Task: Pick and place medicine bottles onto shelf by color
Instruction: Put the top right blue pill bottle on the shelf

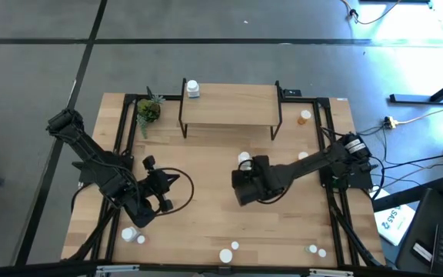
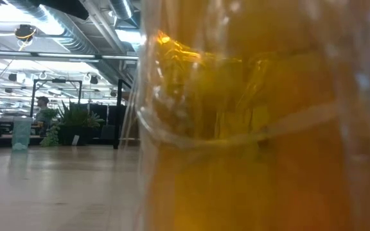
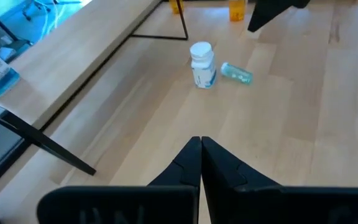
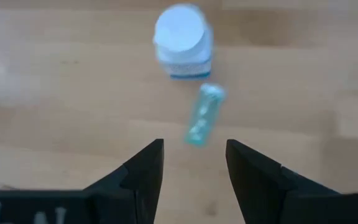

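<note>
An upright white-capped white medicine bottle (image 4: 183, 42) stands in front of the light-wood shelf (image 1: 229, 104), a small pale-green bottle (image 4: 202, 116) lying just beside it. The right gripper (image 4: 194, 163) hovers above them, jaws parted and empty, apparently lining up a grasp; the left gripper (image 3: 201, 163) waits closed, well apart.

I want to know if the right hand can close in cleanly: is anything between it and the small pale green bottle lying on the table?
Nothing visible. The right hand is open, with the lying pale green bottle just ahead of its gap. A standing white bottle sits just beyond it, not between.
</note>
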Action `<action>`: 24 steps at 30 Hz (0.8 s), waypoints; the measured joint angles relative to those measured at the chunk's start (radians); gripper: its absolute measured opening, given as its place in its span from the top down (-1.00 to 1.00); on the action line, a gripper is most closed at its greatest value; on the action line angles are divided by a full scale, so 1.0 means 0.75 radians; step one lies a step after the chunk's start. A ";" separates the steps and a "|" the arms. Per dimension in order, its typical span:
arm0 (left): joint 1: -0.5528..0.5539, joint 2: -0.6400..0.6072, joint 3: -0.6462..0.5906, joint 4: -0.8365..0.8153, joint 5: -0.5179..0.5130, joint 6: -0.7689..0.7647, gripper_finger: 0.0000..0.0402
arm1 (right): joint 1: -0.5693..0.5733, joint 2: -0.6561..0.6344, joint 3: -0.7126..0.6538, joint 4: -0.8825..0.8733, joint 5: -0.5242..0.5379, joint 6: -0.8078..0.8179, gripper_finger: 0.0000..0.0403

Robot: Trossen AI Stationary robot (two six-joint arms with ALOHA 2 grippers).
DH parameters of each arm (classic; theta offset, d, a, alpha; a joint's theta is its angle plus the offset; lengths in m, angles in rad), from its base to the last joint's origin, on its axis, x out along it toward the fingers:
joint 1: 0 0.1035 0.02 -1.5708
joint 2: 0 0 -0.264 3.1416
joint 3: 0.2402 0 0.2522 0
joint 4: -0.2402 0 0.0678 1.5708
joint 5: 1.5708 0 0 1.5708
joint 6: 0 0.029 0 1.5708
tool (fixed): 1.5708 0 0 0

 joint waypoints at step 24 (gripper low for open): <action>-0.024 0.000 0.000 0.000 0.024 0.003 0.98 | -0.153 0.005 -0.361 0.437 -0.057 0.123 0.13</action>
